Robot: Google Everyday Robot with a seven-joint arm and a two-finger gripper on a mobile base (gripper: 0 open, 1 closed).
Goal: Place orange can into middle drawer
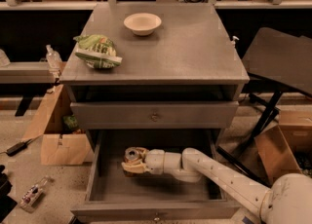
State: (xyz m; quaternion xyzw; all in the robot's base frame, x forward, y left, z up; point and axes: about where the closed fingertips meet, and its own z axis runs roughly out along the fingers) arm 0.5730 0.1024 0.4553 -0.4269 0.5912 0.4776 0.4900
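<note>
Inside the pulled-out middle drawer, the gripper has the upright orange can between its jaws, near the left of the floor, so carrying looks done; releasing is under way and withdrawing the arm remains.

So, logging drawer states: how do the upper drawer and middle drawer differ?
The upper drawer is shut; the middle drawer is pulled open. The upper drawer's inside is hidden; the middle drawer shows the tool inside, releasing the orange can. Both are grey, with small knobs.
</note>
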